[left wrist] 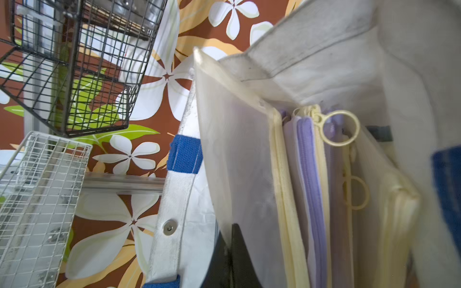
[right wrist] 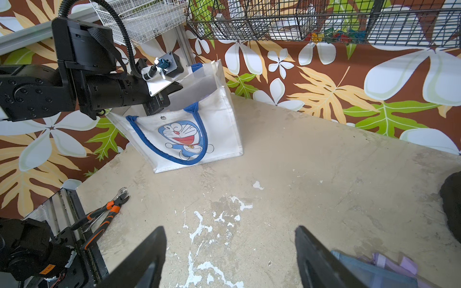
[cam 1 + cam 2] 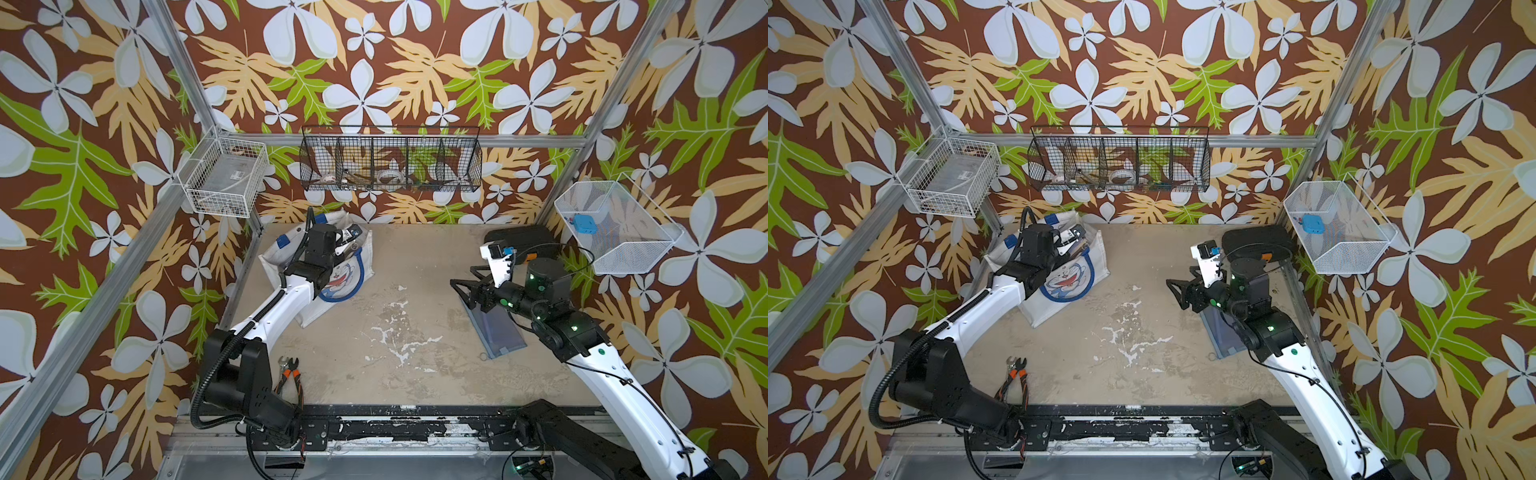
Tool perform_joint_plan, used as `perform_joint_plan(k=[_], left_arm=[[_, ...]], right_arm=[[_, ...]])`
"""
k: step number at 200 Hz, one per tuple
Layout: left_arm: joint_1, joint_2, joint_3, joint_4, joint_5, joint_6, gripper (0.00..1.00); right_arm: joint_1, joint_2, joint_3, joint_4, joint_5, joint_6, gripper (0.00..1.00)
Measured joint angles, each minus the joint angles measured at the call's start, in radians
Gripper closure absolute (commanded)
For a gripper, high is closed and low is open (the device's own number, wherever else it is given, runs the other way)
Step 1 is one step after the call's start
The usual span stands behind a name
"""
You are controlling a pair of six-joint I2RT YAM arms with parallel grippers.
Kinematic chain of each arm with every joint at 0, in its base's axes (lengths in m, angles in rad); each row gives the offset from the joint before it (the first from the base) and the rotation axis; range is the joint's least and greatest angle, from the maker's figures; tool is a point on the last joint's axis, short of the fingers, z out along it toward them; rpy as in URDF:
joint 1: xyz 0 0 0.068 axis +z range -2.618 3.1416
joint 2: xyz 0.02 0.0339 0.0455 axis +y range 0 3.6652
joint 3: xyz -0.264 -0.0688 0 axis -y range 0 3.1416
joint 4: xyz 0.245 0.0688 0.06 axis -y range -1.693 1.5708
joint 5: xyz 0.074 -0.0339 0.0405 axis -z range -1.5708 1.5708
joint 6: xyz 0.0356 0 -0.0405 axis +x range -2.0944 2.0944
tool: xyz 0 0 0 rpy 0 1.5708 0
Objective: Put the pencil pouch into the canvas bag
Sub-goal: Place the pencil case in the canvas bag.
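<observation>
The left claw [image 1: 229, 251] was pinched shut inside the canvas bag [image 2: 222, 124], apparently on a pale sheet [image 1: 232, 149], likely to lift it out; the right claw [image 2: 230, 230] gaped empty above the worktop [image 2: 324, 162], just beside the flat-lying pencil pouch [image 3: 496, 332].

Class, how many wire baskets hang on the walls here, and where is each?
3. A white grid basket at the left, a long black basket at the back, and a white mesh basket at the right. None appears hidden.
</observation>
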Motion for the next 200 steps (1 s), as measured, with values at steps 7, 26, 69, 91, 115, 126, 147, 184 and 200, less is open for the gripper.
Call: perform_joint_plan(k=[7,26,69,91,115,126,147,184,200], left_arm=[[0.0,0.001,-0.002,-0.007,0.008,-0.007,1.0],[0.001,0.02,0.016,-0.029,0.011,-0.029,1.0],[0.006,0.049,0.138,-0.135,0.008,-0.117,1.0],[0.007,0.036,0.207,-0.19,0.003,-0.171,1.0],[0.007,0.016,0.281,-0.262,0.004,-0.214,1.0],[0.007,0.003,0.309,-0.296,0.013,-0.24,1.0],[0.007,-0.037,0.332,-0.354,0.063,-0.288,1.0],[0.007,-0.083,0.323,-0.42,0.15,-0.341,1.0],[0.007,-0.116,0.268,-0.416,0.15,-0.339,1.0]], right_arm=[[0.0,0.0,0.0,0.0,0.0,0.003,0.19],[0.0,-0.004,-0.001,0.0,0.0,0.002,0.19],[0.0,-0.015,-0.001,0.0,-0.003,0.002,0.19],[0.0,-0.018,-0.002,0.001,-0.009,0.003,0.19],[0.0,-0.02,-0.005,0.002,-0.013,0.006,0.19],[0.0,-0.021,-0.006,0.003,-0.015,0.008,0.2],[0.0,-0.023,-0.007,0.009,-0.019,0.023,0.2],[0.0,-0.03,-0.007,0.01,-0.023,0.029,0.2],[0.0,-0.033,-0.007,0.012,-0.029,0.029,0.2]])
